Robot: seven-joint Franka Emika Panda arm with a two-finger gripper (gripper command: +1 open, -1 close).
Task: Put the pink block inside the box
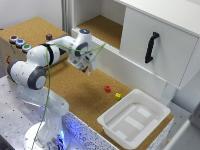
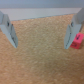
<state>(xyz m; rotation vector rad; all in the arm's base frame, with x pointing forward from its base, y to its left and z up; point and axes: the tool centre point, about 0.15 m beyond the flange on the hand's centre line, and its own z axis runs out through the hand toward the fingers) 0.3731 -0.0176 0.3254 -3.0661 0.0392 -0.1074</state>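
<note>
Trouble brewing — gripper (image 1: 89,67) hangs spread wide and empty above the cork, pink block (image 2: 76,42) sitting just outside one fingertip rather than between them, box (image 1: 153,107) well apart — descend uncorrected and that finger likely comes down short of the block.

Reddish-pink block (image 1: 107,89), yellow-green cube (image 1: 118,95), white box (image 1: 112,122), speckled brown tabletop (image 1: 75,95)

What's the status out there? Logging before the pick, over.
Tool open, empty, raised above the cork. Pink block on the cork, not yet grasped. Box empty. Yellow-green cube beside the pink block, apart from it.
</note>
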